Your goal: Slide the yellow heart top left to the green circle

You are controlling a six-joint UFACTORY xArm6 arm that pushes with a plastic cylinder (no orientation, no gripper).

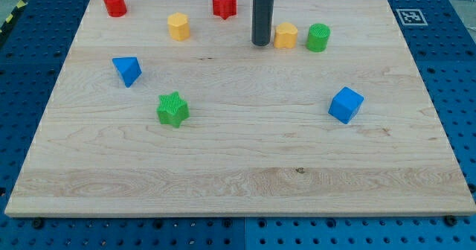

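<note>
Standing just left of the yellow heart-like plastic block, my tip is resting on the pale wooden bench. No pincer is showing, only the dark rod, so I cannot tell any pincer state. The heart is sitting close beside the round green plastic block, on its left. The push is looking nearly finished. Next, I am judging, a small nudge from the heart's near side is needed, sending it slightly farther without knocking the green one.
</note>
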